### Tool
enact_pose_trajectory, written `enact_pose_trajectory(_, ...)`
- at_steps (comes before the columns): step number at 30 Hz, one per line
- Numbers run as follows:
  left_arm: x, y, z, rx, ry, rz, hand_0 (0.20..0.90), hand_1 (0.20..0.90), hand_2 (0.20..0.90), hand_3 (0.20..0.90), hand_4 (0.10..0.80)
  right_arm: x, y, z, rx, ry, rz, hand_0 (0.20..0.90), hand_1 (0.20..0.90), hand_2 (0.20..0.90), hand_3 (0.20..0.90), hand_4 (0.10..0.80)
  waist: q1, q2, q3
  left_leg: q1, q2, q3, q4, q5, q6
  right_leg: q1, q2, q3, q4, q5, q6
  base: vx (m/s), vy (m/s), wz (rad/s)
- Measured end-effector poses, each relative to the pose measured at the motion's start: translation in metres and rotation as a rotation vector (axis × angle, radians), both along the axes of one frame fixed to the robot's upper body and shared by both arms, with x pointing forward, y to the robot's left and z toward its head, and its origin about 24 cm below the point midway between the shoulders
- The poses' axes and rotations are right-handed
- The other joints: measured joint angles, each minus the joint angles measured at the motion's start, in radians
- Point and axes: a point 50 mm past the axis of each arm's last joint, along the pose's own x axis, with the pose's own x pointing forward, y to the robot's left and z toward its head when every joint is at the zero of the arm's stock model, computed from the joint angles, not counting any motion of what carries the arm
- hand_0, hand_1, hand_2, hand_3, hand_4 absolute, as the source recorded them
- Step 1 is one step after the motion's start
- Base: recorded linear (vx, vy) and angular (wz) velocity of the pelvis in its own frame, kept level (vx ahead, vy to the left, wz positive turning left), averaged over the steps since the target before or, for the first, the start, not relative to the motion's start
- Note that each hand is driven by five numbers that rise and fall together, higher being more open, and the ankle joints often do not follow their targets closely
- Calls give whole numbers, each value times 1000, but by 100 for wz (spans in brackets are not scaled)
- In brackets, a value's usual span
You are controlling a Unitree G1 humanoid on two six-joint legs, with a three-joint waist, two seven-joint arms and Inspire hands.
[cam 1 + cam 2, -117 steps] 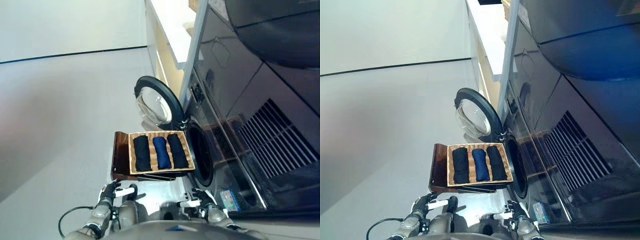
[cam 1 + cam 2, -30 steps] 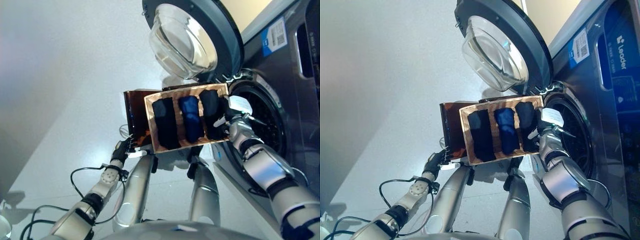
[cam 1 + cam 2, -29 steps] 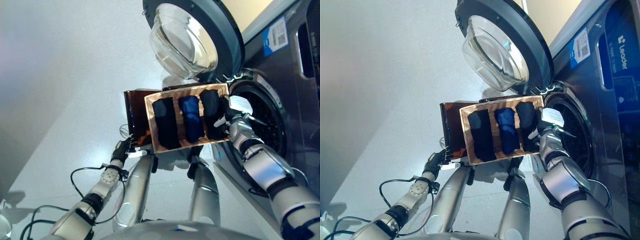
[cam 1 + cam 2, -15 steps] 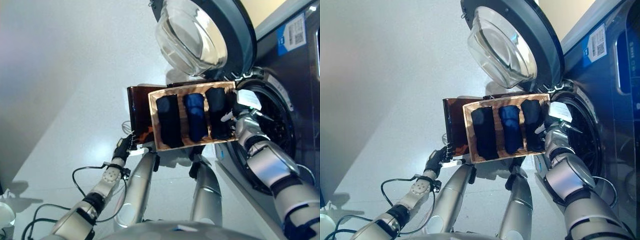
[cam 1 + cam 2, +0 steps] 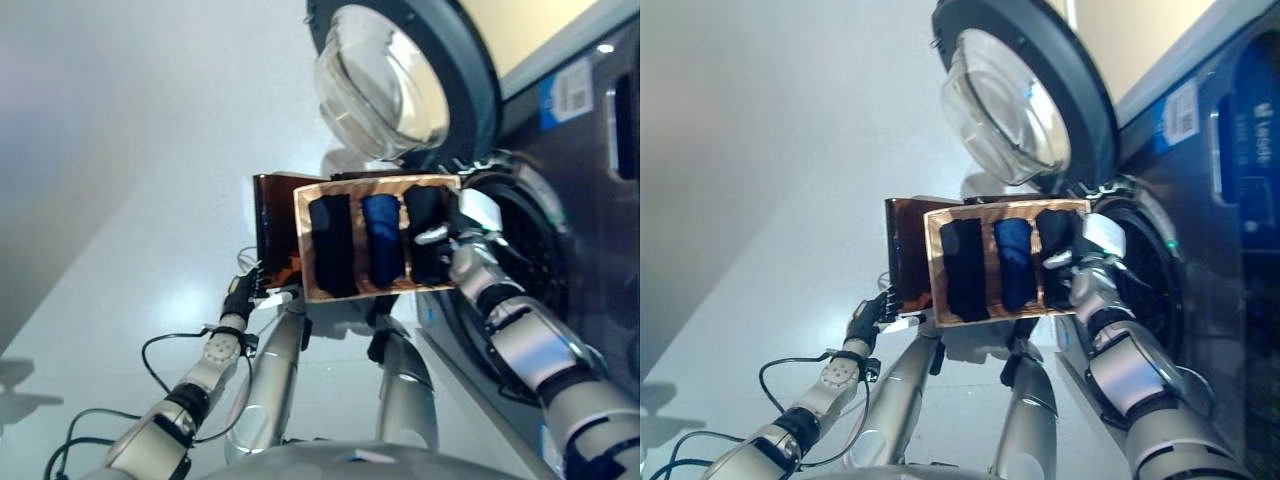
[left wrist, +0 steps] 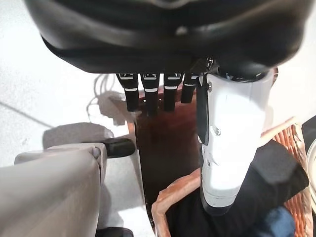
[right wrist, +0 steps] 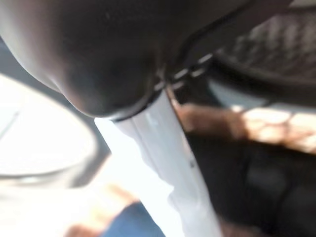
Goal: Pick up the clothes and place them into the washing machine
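A wicker basket [image 5: 349, 296] rests on a brown wooden stool [image 5: 272, 230] before the washing machine's round opening [image 5: 520, 270]. In it lie three rolls of clothes: a black one [image 5: 333, 245], a blue one [image 5: 381, 240] and another black one [image 5: 422, 205] nearest the drum. My right hand [image 5: 452, 232] is at that right black roll, its white thumb [image 7: 168, 163] lying across the dark cloth [image 7: 256, 187]. Down by the stool's near left edge my left hand [image 5: 240, 295] stays open, its straight fingers [image 6: 158, 91] against the brown wood [image 6: 168, 148].
The machine's round glass door [image 5: 390, 80] is swung open above and behind the basket. The dark front panel of the machine [image 5: 600, 200] fills the right side. Pale floor [image 5: 120, 200] stretches to the left of the stool.
The camera has tipped down and come much closer. My right hand has moved over to the basket's right black roll, its thumb edging further over it. The left hand stays at the stool.
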Motion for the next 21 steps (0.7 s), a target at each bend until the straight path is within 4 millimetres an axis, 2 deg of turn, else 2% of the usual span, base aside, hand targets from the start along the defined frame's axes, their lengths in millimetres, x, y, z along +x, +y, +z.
enact_pose_trajectory(2,-3,6,-1,13,3,25,900,900,900,900,800,1,10,-2,36,-16,37,900,900,900,900,800,-10,-20,3,22,5,-1,-16,6,-2,25,6,-5,-23,8,-2,0,0,0)
enact_pose_trajectory(6,-3,12,0,13,-1,52,900,900,900,900,800,7,19,7,56,-62,79,900,900,900,900,800,-9,-36,2,31,8,-1,-30,13,-7,35,11,-6,-41,18,-3,-11,-11,0)
enact_pose_trajectory(11,-1,13,1,10,-10,59,900,900,900,900,800,9,24,8,55,-61,87,900,900,900,900,800,-7,-48,2,34,6,-2,-44,24,-4,45,12,-10,-66,35,0,-5,-6,1)
enact_pose_trajectory(18,-1,14,1,10,-17,61,900,900,900,900,800,4,18,-2,19,-1,52,900,900,900,900,800,0,-52,3,27,3,-5,-42,23,-5,40,10,-12,-64,35,1,11,-11,0)
enact_pose_trajectory(21,1,15,4,9,-35,61,900,900,900,900,800,4,11,-2,-59,33,49,900,900,900,900,800,5,-52,2,-6,5,-3,-33,19,-16,2,8,-10,-44,28,-4,-7,-8,-1)
